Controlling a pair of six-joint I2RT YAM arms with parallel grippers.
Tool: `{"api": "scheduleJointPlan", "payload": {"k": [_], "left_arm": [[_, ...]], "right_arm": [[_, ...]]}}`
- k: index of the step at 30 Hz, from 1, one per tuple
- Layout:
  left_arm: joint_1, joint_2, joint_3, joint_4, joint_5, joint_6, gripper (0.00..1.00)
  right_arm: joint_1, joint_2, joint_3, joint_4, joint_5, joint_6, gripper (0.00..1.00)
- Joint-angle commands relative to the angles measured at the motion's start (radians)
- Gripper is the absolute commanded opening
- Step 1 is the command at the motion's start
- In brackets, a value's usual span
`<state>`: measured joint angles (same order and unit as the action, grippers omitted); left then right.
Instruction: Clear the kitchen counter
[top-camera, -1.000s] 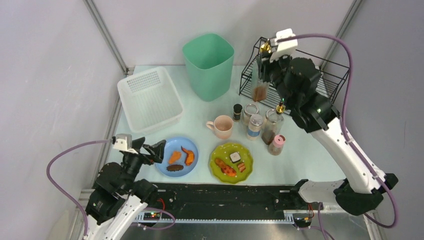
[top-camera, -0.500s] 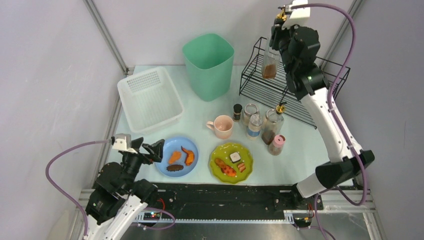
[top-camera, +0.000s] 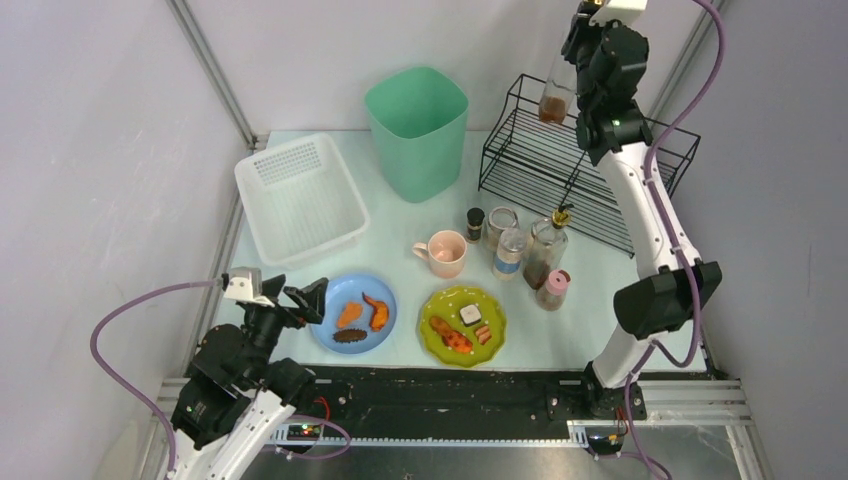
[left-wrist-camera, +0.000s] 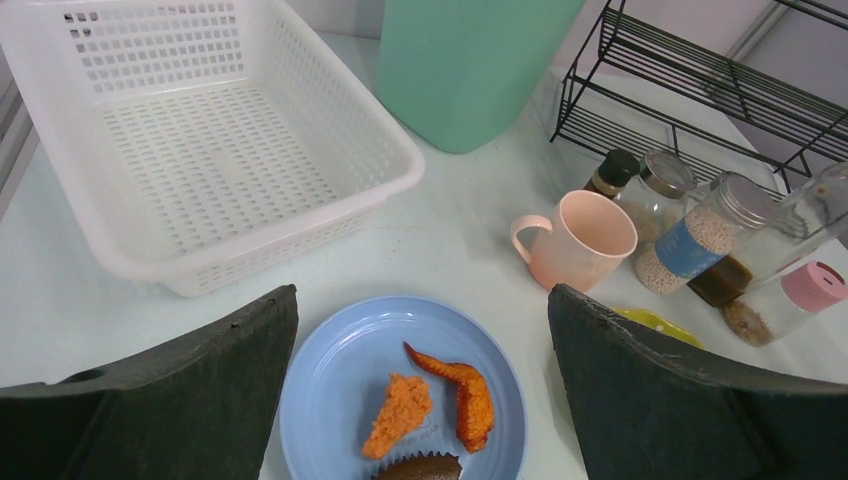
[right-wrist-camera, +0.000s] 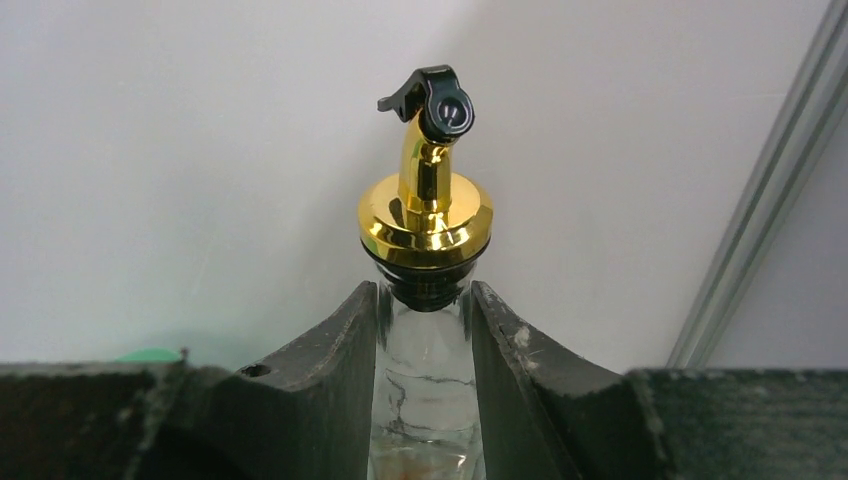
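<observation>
Your right end effector (top-camera: 572, 62) is clenched on the neck of a clear glass bottle (top-camera: 555, 100). Its two dark matte fingers (right-wrist-camera: 330, 370) press the glass from either side, just under the polished gold metal pourer (right-wrist-camera: 425, 215) with its black spout. The bottle hangs upright with brown liquid in its base, high over the far edge of the black wire rack (top-camera: 560, 175), at about 1 o'clock of the pale mint-white glossy surface (top-camera: 390, 230).

Your left end effector (left-wrist-camera: 420, 330) is released, jaws spread wide and holding nothing. It hovers at 7 o'clock, beside the round blue plate (left-wrist-camera: 330, 400) of orange fried pieces.

The surface lies flat beneath everything. It also carries a white perforated plastic basket (top-camera: 300, 195) at 10 o'clock, a smooth mint-green bin (top-camera: 418, 130) at 12, and a pink mug (top-camera: 445, 252) and a cluster of lidded glass jars (top-camera: 510, 250) near the centre.
</observation>
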<state>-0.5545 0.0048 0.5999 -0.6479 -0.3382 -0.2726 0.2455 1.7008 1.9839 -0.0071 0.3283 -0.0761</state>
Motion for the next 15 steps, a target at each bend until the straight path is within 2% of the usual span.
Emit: {"api": "scheduleJointPlan", "payload": {"k": [1, 8, 15], "left_arm": [[-0.004, -0.066, -0.009, 0.014, -0.023, -0.01, 0.98], [-0.003, -0.067, -0.013, 0.014, -0.032, -0.013, 0.98], [-0.004, -0.059, -0.013, 0.014, -0.038, -0.016, 0.98]], "right_arm": [[-0.007, 0.048, 0.099, 0.198, 0.037, 0.019, 0.0], [-0.015, 0.159, 0.162, 0.29, 0.111, 0.013, 0.0], [-0.026, 0.246, 0.253, 0.283, 0.153, 0.03, 0.0]]}}
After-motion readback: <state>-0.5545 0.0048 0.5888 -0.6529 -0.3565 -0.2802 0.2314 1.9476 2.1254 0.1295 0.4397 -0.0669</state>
